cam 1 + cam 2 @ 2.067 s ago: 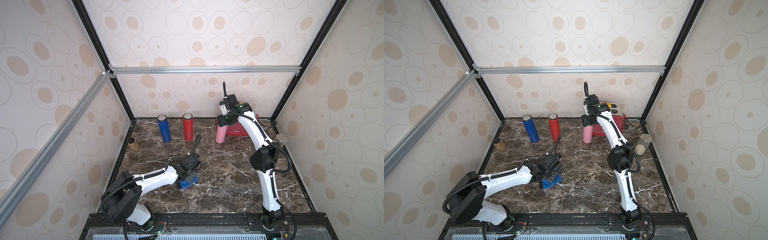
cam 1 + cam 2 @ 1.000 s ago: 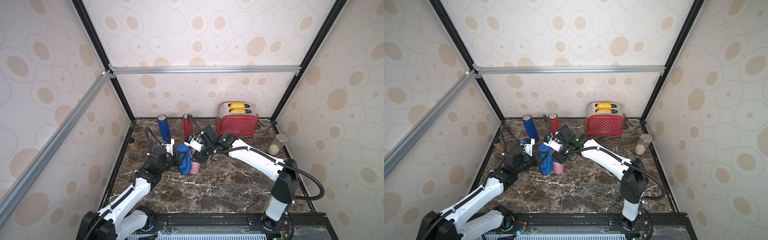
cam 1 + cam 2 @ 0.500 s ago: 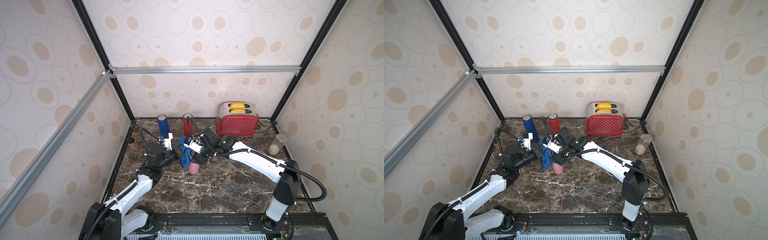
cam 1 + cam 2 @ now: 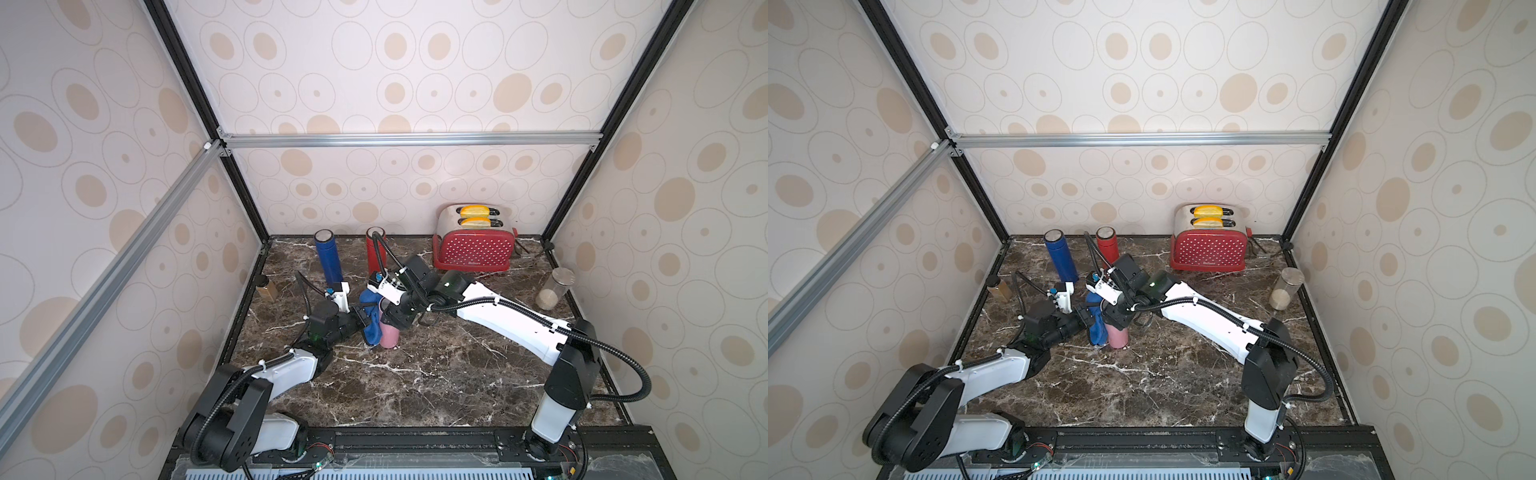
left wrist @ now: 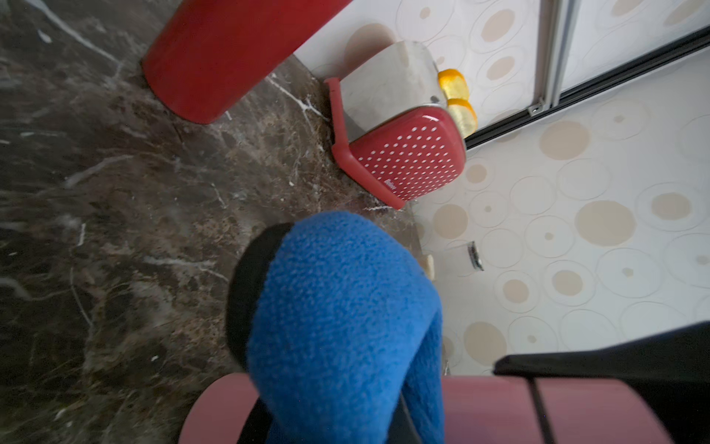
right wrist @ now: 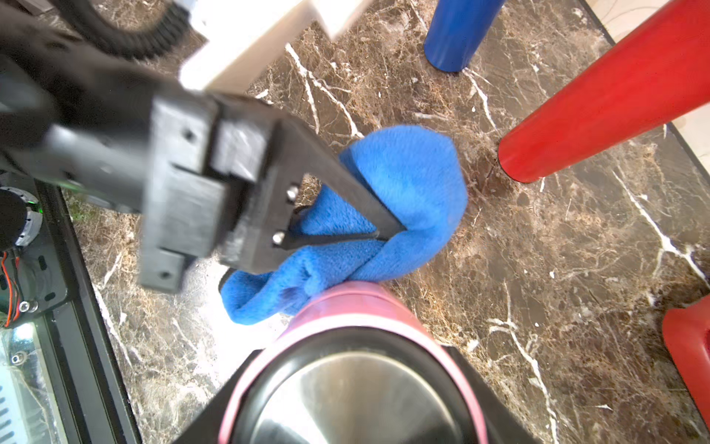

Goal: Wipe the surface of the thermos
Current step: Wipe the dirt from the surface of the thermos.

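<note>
Marble table (image 4: pixel 415 374): my left end effector (image 6: pixel 390 233) clamped on blue cloth (image 4: pixel 374 318) against pink thermos (image 4: pixel 389 337); my right end effector (image 4: pixel 395 316) grips thermos top.

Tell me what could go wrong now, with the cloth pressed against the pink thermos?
The right gripper holds the pink thermos only near its top; the sideways push may tilt it.
The left gripper pinches the blue cloth only at its tips, so it may slip out.
The red thermos stands close; a wide stroke may knock it.
</note>
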### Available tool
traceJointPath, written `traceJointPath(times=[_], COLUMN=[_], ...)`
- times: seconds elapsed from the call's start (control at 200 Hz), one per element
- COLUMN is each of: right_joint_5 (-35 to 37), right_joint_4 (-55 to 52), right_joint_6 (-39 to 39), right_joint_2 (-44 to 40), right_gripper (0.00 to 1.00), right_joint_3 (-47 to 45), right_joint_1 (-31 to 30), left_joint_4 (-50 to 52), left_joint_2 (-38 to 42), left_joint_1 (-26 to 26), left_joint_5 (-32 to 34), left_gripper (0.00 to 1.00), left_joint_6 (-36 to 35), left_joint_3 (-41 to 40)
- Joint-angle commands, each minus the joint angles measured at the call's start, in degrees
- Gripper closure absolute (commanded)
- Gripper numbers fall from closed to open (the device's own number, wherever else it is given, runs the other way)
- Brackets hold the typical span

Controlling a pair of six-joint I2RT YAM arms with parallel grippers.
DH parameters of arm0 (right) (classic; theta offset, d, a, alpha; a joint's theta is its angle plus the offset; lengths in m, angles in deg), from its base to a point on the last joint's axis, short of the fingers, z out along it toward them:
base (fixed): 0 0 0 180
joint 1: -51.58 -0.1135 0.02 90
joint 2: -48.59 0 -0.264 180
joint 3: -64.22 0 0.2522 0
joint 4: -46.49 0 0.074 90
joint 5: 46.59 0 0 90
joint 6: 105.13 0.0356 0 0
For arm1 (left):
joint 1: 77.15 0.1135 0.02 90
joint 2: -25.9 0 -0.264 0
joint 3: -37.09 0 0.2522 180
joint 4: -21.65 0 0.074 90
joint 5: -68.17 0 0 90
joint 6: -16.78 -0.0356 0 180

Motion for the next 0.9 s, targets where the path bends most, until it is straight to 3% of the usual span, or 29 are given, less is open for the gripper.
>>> traceJointPath(times=[0.0,0.31,0.576,0.706,0.896], right_joint_5=[0.7,1.6,2.3,3.0,3.7], right_joint_4=[3.5,9.5,10.5,11.2,13.5], right_joint_6=[-0.2,2.0,2.8,2.8,4.0], right_joint_2=[1.5,-3.4,-4.8,-5.7,-6.9], right_gripper=[1.00,1.00,1.00,1.00,1.00], right_joint_3=[-2.3,-12.1,-14.9,-16.6,-20.2], right_joint_1=[-1.3,-1.6,-1.5,-1.6,-1.5], left_joint_4=[-2.5,-0.3,0.0,2.7,14.2], left_joint_2=[-3.7,-12.5,-18.1,-14.4,-1.4], left_joint_1=[-3.9,-4.5,-4.8,-4.8,-4.9], left_joint_5=[-3.3,-1.7,-1.2,-1.6,-0.8], left_gripper=[1.00,1.00,1.00,1.00,1.00], left_joint_6=[-3.4,-8.4,-10.2,-9.8,-9.8], left_joint_3=[-0.5,1.0,2.2,3.3,8.3])
